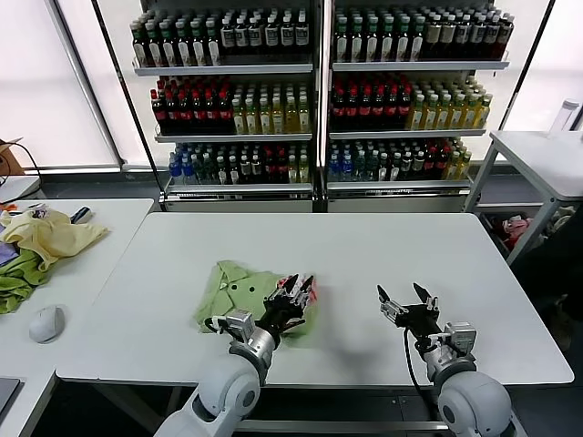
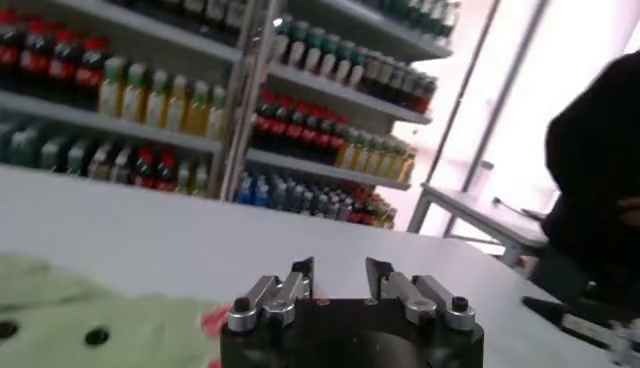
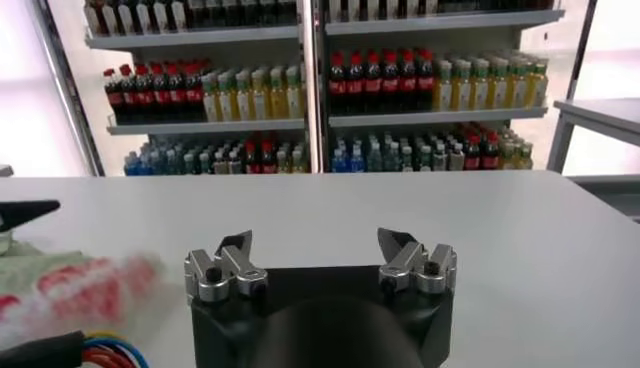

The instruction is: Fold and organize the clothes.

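Observation:
The light green polo shirt (image 1: 244, 289) lies folded into a compact bundle on the white table (image 1: 364, 264), collar at the left side and the red-and-white graphic at its right edge. My left gripper (image 1: 295, 286) is open and empty, just above the shirt's right edge. In the left wrist view the gripper (image 2: 337, 270) shows open, with the shirt (image 2: 80, 320) beside it. My right gripper (image 1: 407, 295) is open and empty over bare table to the right of the shirt. In the right wrist view that gripper (image 3: 318, 240) shows open, with the shirt (image 3: 70, 285) off to one side.
A pale yellow garment (image 1: 50, 232) and a darker green cloth (image 1: 18, 278) lie on the side table at left, with a white mouse (image 1: 46, 323). Bottle shelves (image 1: 319, 91) stand behind the table. A second white table (image 1: 547, 159) is at back right.

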### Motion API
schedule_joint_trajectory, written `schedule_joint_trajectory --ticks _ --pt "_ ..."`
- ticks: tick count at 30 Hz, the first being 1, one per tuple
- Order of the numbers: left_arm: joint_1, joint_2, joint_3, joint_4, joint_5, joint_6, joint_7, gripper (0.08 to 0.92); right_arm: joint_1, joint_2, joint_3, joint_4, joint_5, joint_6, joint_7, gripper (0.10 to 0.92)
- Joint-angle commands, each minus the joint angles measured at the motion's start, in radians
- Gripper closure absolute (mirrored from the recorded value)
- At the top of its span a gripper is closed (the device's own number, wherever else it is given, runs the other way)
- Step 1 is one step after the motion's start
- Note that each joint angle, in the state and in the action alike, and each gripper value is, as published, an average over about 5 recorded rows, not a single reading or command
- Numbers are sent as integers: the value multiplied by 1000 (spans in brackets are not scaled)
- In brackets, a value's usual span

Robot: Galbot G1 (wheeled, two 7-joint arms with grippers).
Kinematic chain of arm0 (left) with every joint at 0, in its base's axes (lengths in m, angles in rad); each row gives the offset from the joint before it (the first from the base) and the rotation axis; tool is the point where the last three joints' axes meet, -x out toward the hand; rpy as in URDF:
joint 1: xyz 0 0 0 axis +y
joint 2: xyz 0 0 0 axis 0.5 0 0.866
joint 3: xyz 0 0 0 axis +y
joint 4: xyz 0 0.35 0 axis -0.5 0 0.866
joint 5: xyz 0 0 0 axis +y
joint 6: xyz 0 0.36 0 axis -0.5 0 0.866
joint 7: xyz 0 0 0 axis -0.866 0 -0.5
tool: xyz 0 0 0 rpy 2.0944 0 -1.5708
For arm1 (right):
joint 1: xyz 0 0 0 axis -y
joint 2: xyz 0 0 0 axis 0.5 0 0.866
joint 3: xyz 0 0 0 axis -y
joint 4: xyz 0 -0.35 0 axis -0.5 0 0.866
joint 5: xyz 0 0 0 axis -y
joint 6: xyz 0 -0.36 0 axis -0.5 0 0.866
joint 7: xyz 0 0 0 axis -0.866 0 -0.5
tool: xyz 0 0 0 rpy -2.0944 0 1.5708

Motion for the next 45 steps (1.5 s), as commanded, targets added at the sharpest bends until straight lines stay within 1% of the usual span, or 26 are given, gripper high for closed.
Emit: schedule_joint_trajectory --ticks 1,3,7,8,10,13,15,19,27,30,37,45 --pt "97 90 -39 -221 149 -43 82 529 37 26 -82 -1 64 15 16 203" --pt "125 108 -108 -227 134 -61 46 468 59 53 -135 -18 73 27 28 203" --pt "167 145 -280 -186 110 -111 -14 355 111 131 -248 -85 78 45 59 203" --pt "180 154 -322 -175 99 -119 -22 338 126 152 -273 -108 80 46 69 203" --pt "207 169 -397 -161 71 -124 -32 277 161 193 -320 -159 88 41 95 203" --pt "247 183 -464 -151 50 -133 -38 203 218 246 -379 -237 100 25 143 203" --pt "267 186 -487 -148 51 -138 -42 184 252 274 -407 -282 100 13 176 203" --pt "292 179 -503 -148 60 -144 -46 178 309 314 -450 -355 79 -11 231 203" --pt "314 164 -498 -163 73 -148 -48 177 342 328 -481 -403 31 -39 293 211" --pt "316 163 -497 -165 73 -148 -49 177 341 317 -482 -399 24 -41 297 268" --pt "316 163 -491 -176 72 -148 -52 177 356 270 -465 -387 -34 -52 263 473" --pt "312 168 -480 -171 75 -148 -48 177 449 142 -360 -443 -218 -43 73 698"
